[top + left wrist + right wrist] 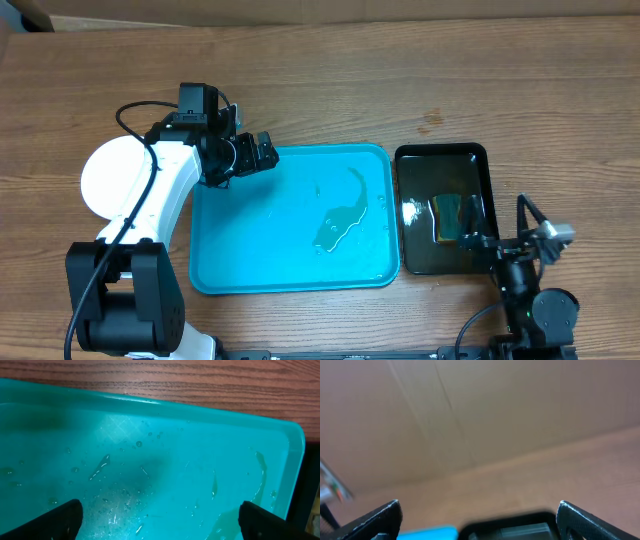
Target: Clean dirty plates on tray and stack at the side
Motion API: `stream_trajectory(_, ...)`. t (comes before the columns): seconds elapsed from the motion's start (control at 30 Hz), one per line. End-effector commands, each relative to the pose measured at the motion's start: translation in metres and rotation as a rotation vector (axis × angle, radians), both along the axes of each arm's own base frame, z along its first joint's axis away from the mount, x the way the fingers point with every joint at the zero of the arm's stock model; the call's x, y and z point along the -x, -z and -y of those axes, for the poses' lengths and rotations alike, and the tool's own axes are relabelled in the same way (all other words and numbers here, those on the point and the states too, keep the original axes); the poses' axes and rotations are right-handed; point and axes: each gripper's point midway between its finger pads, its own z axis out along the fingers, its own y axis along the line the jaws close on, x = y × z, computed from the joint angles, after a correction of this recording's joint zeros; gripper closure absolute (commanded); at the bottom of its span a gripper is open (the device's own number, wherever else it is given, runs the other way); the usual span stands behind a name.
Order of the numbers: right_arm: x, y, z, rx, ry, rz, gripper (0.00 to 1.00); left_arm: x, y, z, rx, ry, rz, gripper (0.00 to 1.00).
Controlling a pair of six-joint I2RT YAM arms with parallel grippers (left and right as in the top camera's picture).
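Observation:
The turquoise tray (230, 260) lies in the middle of the table with no plates on it, only water drops and a greenish puddle (340, 215). White plates (108, 178) sit on the table left of the tray, partly hidden by my left arm; I cannot tell how many are stacked. My left gripper (262, 155) hangs open and empty over the tray's far left corner. In the left wrist view its fingers (160, 515) frame the wet tray floor (165, 450). My right gripper (472, 240) is open and empty above the black tray's right edge, as the right wrist view (479, 510) shows.
A glossy black tray (420, 250) stands right of the turquoise tray and holds a green-yellow sponge (447, 210). It also shows blurred in the right wrist view (520, 527). Cardboard lines the table's far edge (300, 10).

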Motion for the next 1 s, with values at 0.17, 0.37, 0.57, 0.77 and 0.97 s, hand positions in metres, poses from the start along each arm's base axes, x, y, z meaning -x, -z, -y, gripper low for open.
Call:
stream_trajectory(0.17, 0.0004, 0.0155, -0.003, 0.292, -0.018, -0.011, 0.0, -0.0006, -0.0097, 0.002, 0.002, 0.024, 0.034, 0.0)
stream_trajectory(0.37, 0.0002, 0.0156, -0.0011, 0.381, -0.007, -0.001, 0.0, -0.0006, -0.0097, 0.002, 0.002, 0.024, 0.034, 0.0)
stream_trajectory(0.57, 0.0002, 0.0155, -0.0012, 0.39, -0.007, 0.002, 0.0, -0.0006, -0.0097, 0.002, 0.002, 0.024, 0.034, 0.0)
stream_trajectory(0.77, 0.0002, 0.0155, -0.0012, 0.39, -0.007, 0.002, 0.0, -0.0006, -0.0097, 0.002, 0.002, 0.024, 0.034, 0.0)
stream_trajectory(0.97, 0.0002, 0.0155, -0.0012, 0.39, -0.007, 0.002, 0.0, -0.0006, -0.0097, 0.002, 0.002, 0.024, 0.034, 0.0)
